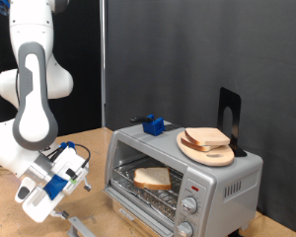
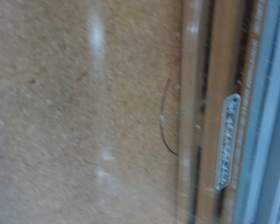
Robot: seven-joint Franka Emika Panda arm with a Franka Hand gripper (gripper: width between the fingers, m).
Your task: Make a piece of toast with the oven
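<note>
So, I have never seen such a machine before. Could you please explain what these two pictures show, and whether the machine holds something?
The white jointed machine is a robot arm. Its gripper, a two-finger hand, hangs low over the wooden table, beside the open oven. One picture comes from a camera standing apart from the arm. The other comes from a camera on the hand; it is blurred and shows mostly wood from close up. A piece of toast lies on the rack inside the oven. On top sit a wooden plate with more bread slices and a blue object. Nothing shows between the fingers.
</note>
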